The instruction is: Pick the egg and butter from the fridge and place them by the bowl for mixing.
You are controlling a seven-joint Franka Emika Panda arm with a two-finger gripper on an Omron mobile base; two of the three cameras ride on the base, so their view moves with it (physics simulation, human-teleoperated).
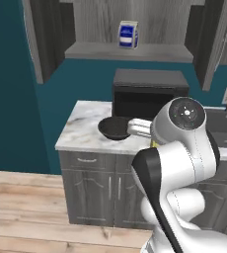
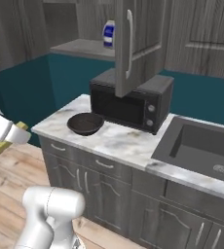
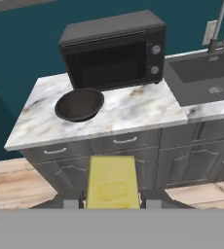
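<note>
The butter (image 3: pixel 112 182), a yellow block, is clamped between the two dark fingertips of my gripper (image 3: pixel 112 198), which is shut on it. In the right base view the gripper (image 2: pixel 10 136) hangs in the air to the left of the counter, with the butter's (image 2: pixel 21 126) yellow ends sticking out on both sides. The dark round bowl (image 3: pixel 80 104) (image 1: pixel 114 127) (image 2: pixel 85 123) sits on the marble counter (image 3: pixel 133 109) in front of the microwave, well ahead of the gripper. The egg and the fridge are out of view.
A black microwave (image 3: pixel 114 51) (image 2: pixel 131 99) stands behind the bowl. A dark sink (image 2: pixel 201 146) with a tap lies to the right. An open cupboard door (image 2: pixel 133 44) hangs above the microwave. A blue-and-white carton (image 1: pixel 128 34) stands on the upper shelf. Grey drawers (image 3: pixel 126 142) run under the counter.
</note>
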